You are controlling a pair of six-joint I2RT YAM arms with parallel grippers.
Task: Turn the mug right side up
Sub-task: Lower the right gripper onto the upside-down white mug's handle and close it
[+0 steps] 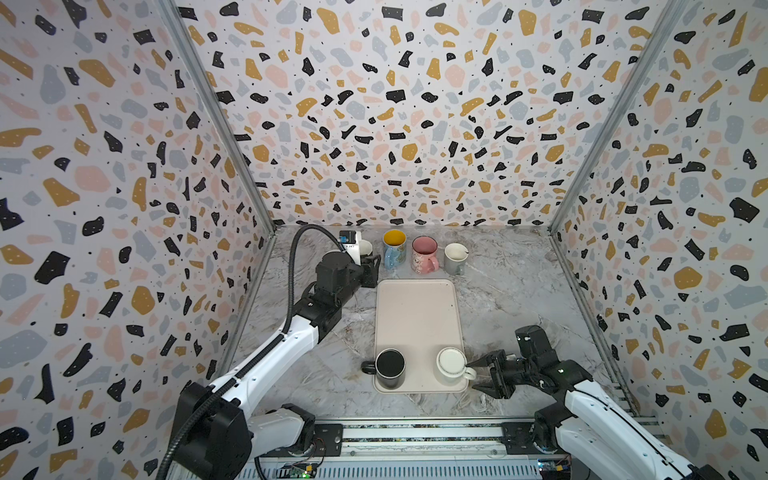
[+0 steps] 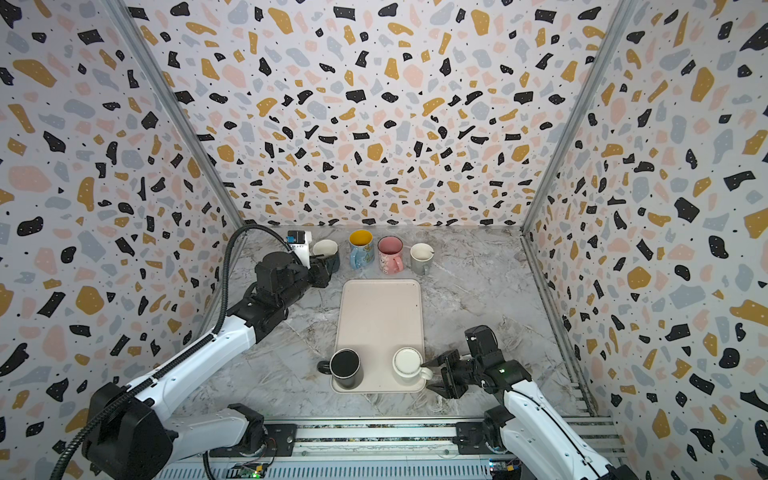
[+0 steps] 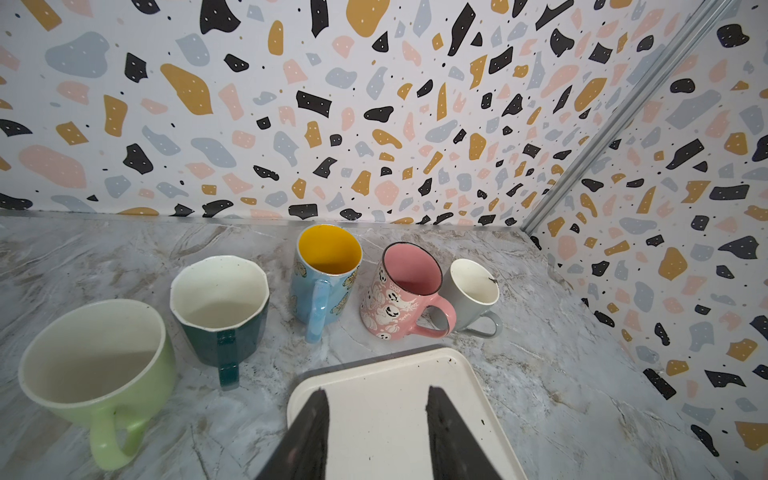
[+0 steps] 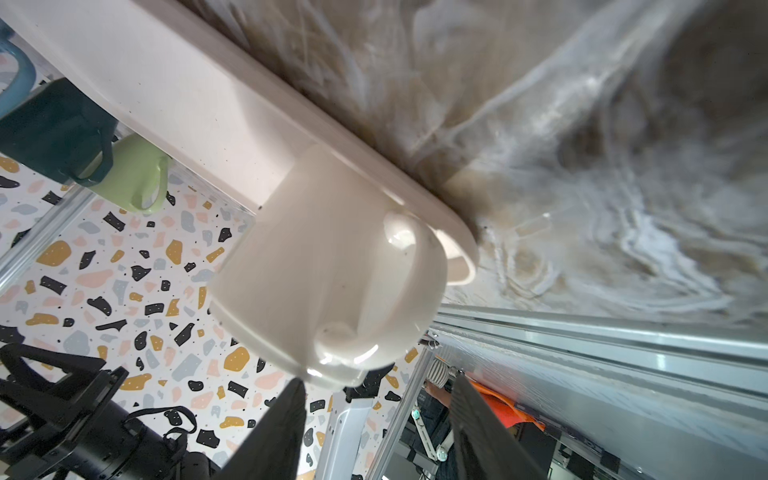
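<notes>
Sitting upside down at the near right corner of the beige rectangular tray (image 1: pixel 417 316), the glossy cream ceramic mug (image 1: pixel 451 362) pokes its handle over the rim. Right gripper (image 1: pixel 473 376), jaws half spread and empty, sits beside that handle. Left gripper (image 3: pixel 376 390), parted and empty, hovers over the far left corner. Only wrist views show the pale green mug (image 3: pixel 95 357). The pink ceramic mug (image 3: pixel 399 299) reads "Boo!".

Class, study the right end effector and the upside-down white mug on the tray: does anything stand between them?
Nothing visible does. The open right end effector sits right beside the white mug, at the right edge of the tray. The black mug stands apart on the tray's other side, out of the way.
</notes>
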